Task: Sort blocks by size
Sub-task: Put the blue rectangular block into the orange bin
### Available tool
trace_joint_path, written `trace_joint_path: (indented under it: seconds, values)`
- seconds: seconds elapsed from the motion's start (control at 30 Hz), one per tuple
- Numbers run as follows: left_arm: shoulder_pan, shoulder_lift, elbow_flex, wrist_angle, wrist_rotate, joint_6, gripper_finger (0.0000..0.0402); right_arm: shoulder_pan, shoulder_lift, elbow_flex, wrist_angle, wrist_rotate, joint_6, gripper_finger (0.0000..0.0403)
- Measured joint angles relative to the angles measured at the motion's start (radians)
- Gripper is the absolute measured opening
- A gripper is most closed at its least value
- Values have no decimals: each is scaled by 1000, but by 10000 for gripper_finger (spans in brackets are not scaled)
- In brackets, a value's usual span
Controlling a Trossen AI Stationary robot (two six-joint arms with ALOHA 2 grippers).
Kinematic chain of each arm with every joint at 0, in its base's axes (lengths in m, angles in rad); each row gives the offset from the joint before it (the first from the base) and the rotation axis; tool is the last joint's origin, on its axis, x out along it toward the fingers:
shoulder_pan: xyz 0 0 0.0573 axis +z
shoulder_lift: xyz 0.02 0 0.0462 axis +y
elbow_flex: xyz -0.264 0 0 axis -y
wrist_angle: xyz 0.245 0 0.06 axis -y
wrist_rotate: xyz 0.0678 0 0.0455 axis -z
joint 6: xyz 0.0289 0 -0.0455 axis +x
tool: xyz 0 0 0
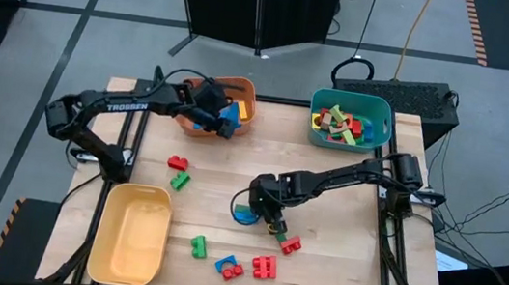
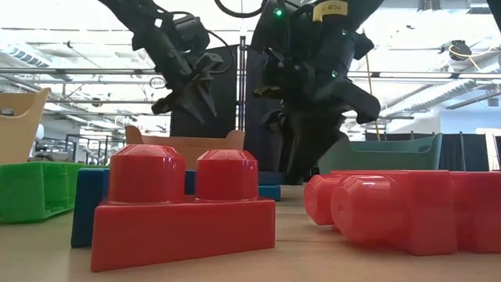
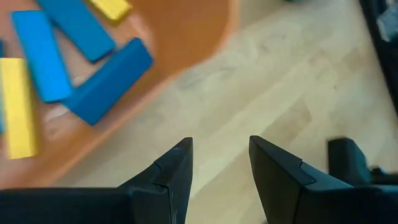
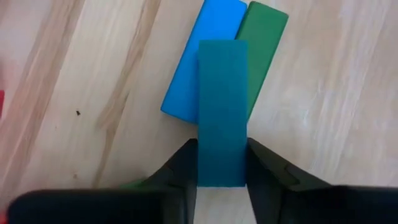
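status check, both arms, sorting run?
Right gripper shut on teal bar, above blue bar and green bar. Left gripper open, empty, at orange bin. Nothing blocking.

Overhead, table-level and two close wrist cameras share the wooden table (image 1: 329, 171).

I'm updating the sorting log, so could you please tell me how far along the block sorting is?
Partly done. The orange plastic bin already holds blue and yellow flat bars, and the teal plastic bin holds mixed small pieces. In hand: the right gripper is shut on a teal flat bar above blue and green bars; the left gripper is open beside the orange bin. Left: red and green studded bricks on the table; the yellow plastic bin looks empty.
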Motion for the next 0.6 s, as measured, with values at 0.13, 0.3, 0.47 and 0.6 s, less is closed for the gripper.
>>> trace_joint_path:
  seconds: [0.13, 0.3, 0.47, 0.6]
  values:
    - [-26, 0, 0, 29, 38, -4, 154, 0, 0, 0, 1, 0, 51, 78]
    - [-47, 0, 0, 57, 101, 0, 154, 0, -9, 0, 9, 36, 119, 78]
    - [-48, 0, 0, 75, 191, 25, 153, -1, -54, 0, 13, 162, 162, 85]
    - [-48, 0, 0, 75, 251, 45, 153, -3, -95, 0, 23, 293, 165, 86]
